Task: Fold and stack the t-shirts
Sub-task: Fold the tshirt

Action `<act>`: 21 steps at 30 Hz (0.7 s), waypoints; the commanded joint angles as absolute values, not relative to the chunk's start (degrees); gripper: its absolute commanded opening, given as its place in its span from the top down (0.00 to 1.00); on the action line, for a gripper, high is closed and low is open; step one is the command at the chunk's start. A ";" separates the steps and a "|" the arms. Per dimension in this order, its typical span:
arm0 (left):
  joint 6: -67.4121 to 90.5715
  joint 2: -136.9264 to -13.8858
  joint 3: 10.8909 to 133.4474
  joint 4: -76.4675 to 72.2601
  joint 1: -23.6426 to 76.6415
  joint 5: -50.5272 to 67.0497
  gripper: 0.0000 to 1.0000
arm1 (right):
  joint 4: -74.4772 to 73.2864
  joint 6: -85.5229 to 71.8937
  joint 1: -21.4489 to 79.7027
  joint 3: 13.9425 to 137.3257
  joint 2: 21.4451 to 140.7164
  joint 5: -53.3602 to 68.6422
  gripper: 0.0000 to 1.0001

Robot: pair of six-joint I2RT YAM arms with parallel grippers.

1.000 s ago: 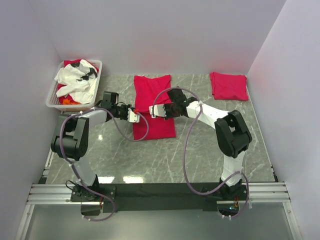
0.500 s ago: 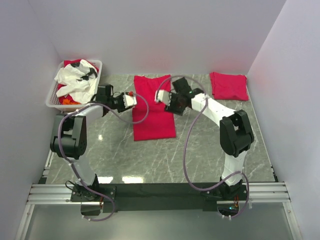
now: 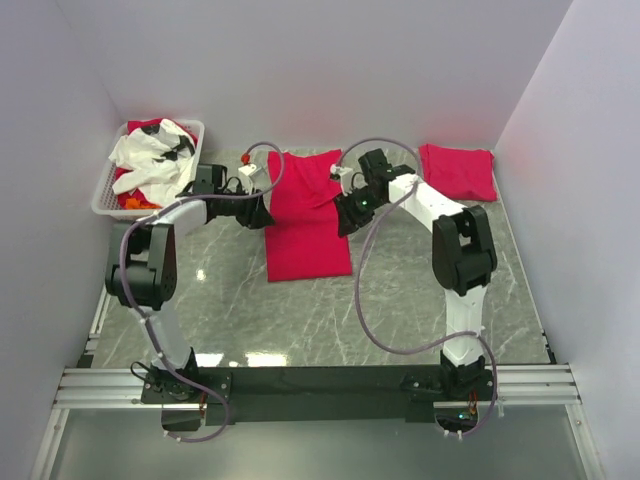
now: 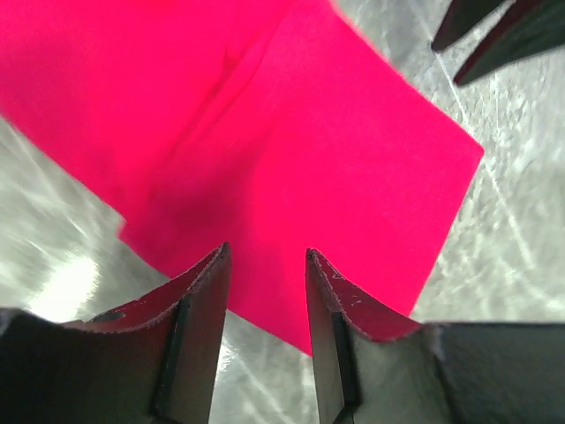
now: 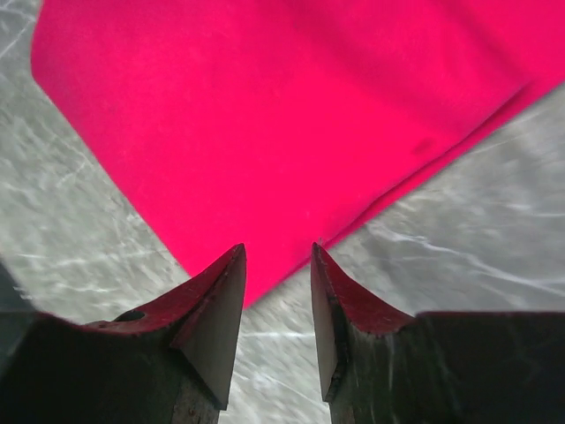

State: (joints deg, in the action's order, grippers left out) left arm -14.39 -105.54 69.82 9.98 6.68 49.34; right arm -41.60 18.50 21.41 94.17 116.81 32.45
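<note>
Change over last second: left hand (image 4: 265, 256) and right hand (image 5: 278, 252) turned, still at about mid-length of t-shirt (image 3: 305, 215); fingers, pinched together before, now parted, both hands released, nothing between them, each above one side edge. T-shirt: bright red, plain, flat long strip from counter's far edge toward centre, diagonal crease near far end. Folded t-shirt (image 3: 457, 171): far right corner. Counter (image 3: 330, 320): grey marbled, glossy. White basket (image 3: 105, 195) with white cloth: far left corner. Pale walls on three sides
</note>
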 commanded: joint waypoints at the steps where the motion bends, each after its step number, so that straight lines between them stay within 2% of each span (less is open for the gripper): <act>1: -1.85 -108.98 72.59 9.49 6.77 49.92 0.55 | -41.39 9.41 19.42 94.75 119.79 37.96 0.57; 12: 7.73 -119.62 73.58 16.96 6.77 49.39 0.60 | -37.80 4.75 19.60 82.29 122.70 41.40 0.58; 21: 7.13 -112.61 63.03 18.19 7.12 50.88 0.61 | -37.62 6.41 21.88 71.64 115.24 40.08 0.59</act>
State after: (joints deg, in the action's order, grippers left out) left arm 7.92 -115.61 66.81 13.28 6.59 52.16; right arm -35.51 4.32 20.12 75.35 117.30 45.10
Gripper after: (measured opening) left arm 0.388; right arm 0.406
